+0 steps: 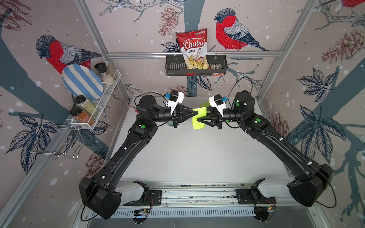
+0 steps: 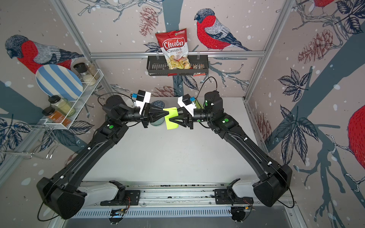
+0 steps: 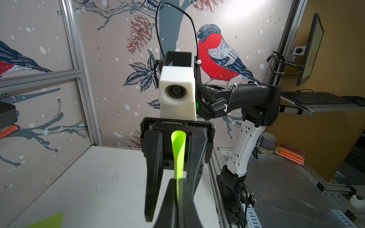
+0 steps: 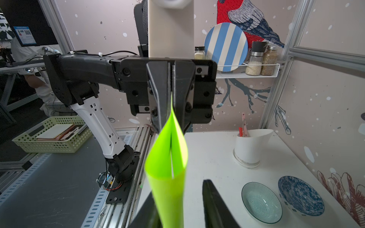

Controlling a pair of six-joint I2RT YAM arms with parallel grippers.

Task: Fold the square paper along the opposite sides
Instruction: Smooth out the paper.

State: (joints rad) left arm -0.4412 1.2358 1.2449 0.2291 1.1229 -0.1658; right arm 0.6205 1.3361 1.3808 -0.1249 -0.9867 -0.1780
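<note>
Green paper (image 1: 198, 124) looped, left jaws pinching its edges, right jaws spread around it, contact unclear.

arms (image 1: 122, 158): black shells | base links (image 1: 130, 190): white | joints: green dots (image 1: 143, 126) | cables (image 3: 156, 23): black | camera housings (image 1: 178, 98): white

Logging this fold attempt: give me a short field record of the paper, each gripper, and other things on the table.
paper: lime-green square paper, bent into a loop, held above the white table
left gripper: shut on the paper's two meeting layers
right gripper: open, jaws either side of the looped end
crease: not yet pressed flat
also on table: green glass bowl, blue patterned bowl, white cup
</note>
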